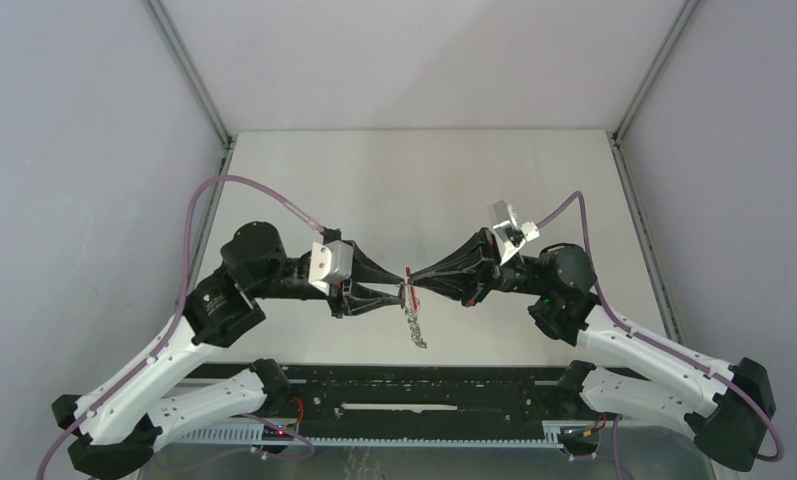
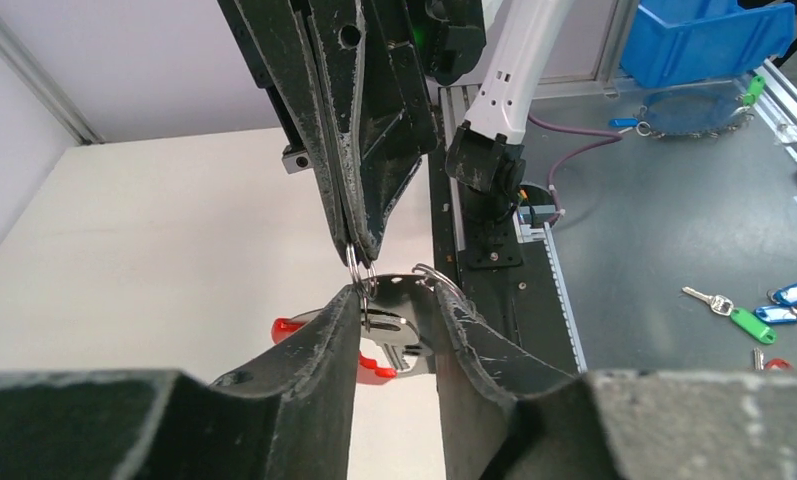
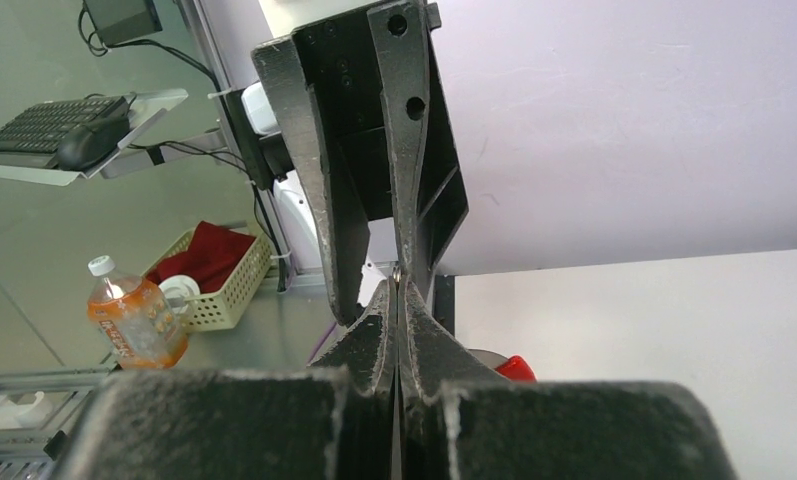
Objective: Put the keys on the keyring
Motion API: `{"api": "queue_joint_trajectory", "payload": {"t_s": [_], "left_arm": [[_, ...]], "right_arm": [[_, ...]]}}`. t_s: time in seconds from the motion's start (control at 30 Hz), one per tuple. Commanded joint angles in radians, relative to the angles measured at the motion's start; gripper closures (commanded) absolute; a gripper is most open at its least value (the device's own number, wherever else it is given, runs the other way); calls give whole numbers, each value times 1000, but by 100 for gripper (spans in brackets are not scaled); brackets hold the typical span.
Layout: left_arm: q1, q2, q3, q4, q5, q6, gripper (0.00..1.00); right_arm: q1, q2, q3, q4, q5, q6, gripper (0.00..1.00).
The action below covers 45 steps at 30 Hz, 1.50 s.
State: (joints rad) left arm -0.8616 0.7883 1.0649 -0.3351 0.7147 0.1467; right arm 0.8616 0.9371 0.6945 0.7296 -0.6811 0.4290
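**Where the claws meet, the keyring (image 1: 414,322) hangs clear of the table (image 1: 424,180)**

As your two arms reach toward each other over the middle of the table, the left gripper (image 1: 394,297) and the right gripper (image 1: 415,283) meet tip to tip. The keyring sits right at that meeting point, lifted off the surface. From above you can see its row of small metal loops (image 1: 417,335) dangling below the fingertips toward the near edge. Its red arc (image 1: 406,272) shows just above the tips.

Look through your left wrist camera. The left gripper's fingers (image 2: 314,350) stand a little apart, and the silver-grey part of the keyring (image 2: 394,325) spans the gap between them. They are closing around it but do not clamp it yet. The red arc (image 2: 286,327) pokes out to the side behind one finger and shows again lower down in the gap.

The right gripper (image 2: 360,248) points down from the top of that view with its fingers pressed together. It is pinching a small metal ring (image 2: 362,272) that lies against the keyring's silver part.

Your right wrist camera agrees. Its own fingers (image 3: 424,340) are squeezed tight with no gap between them, and the left gripper (image 3: 379,300) stands directly opposite, tip against tip.

You cannot make out the keys themselves, because the fingers crowd that spot. You also cannot tell whether the pinched ring belongs to a key or to the keyring's own row of loops.
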Motion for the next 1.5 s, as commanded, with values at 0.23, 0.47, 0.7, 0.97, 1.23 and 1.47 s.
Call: {"api": "queue_joint_trajectory", "payload": {"t_s": [0.23, 0.47, 0.7, 0.97, 1.23, 1.47], "left_arm": [[4, 27, 44, 34, -21, -51, 73], [4, 25, 40, 35, -36, -57, 92], [5, 14, 36, -29, -75, 2, 100], [6, 31, 74, -158, -82, 100, 100], [6, 50, 103, -194, -82, 119, 100], [6, 54, 110, -207, -81, 132, 100]], "right_arm": [[16, -17, 5, 29, 3, -40, 100], [29, -29, 14, -32, 0, -84, 100], [26, -49, 108, -276, -36, -173, 90], [-29, 17, 407, -925, -153, -437, 53], [35, 184, 697, -1355, -59, -647, 56], [91, 308, 867, -1543, 7, -751, 65]]}}
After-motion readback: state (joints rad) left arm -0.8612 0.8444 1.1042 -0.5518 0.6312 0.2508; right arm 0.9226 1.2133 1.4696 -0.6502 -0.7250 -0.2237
